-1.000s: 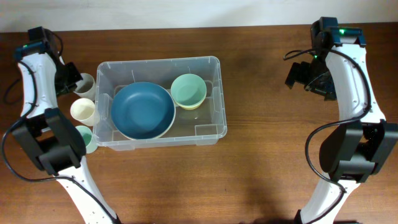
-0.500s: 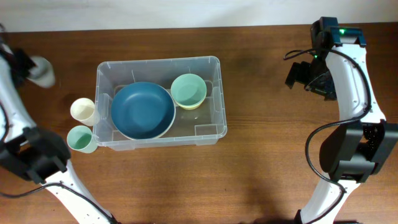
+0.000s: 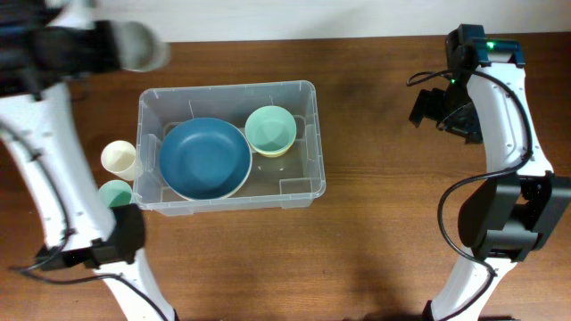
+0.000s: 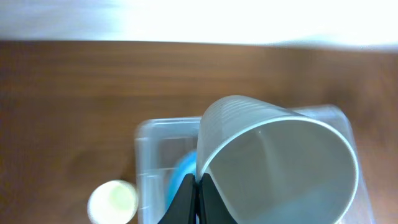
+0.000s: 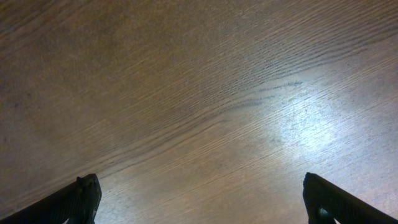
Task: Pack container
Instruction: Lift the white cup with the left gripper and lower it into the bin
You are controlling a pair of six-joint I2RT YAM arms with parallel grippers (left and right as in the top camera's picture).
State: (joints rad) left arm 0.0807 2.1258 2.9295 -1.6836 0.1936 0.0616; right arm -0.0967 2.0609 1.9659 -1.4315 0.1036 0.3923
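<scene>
The container [image 3: 290, 178] lies beneath left gripper [image 4: 198, 186] pinching a grey cup [image 4: 280, 162]; right gripper [image 5: 202, 196] gapes wide, well apart

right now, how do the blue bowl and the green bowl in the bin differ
Size: the blue bowl is much wider than the green bowl.
Colour: the blue bowl is dark blue, the green bowl is pale mint.
Place: in the overhead view, the blue bowl fills the left part of the container, and the green bowl sits toward its far right corner.
Both are upright, empty and inside the container.
</scene>
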